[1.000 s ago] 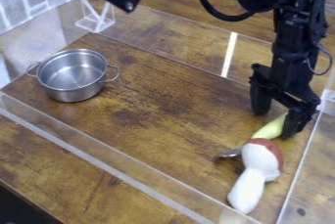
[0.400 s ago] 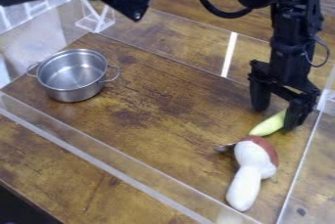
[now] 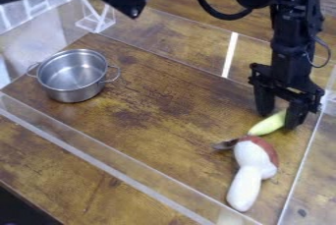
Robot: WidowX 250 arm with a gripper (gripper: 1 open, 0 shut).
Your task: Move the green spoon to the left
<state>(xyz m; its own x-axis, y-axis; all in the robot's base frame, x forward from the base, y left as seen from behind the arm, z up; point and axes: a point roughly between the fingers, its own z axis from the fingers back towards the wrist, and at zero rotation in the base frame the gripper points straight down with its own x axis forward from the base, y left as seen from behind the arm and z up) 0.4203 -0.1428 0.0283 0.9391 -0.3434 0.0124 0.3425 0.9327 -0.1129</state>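
The green spoon is a small yellow-green piece lying on the wooden table at the right. Its far end sits under the gripper. My gripper hangs straight down from the black arm. Its dark fingers stand on either side of the spoon's upper end with a gap still showing between them. Whether the pads touch the spoon is hidden.
A toy mushroom with a white stem and a red-brown cap lies just in front of the spoon. A steel pot stands at the left. Clear acrylic walls border the wooden table.
The gripper has stayed over the spoon's end at about the same height. Spoon and mushroom have shifted slightly back and to the left; the pot lies where it was.
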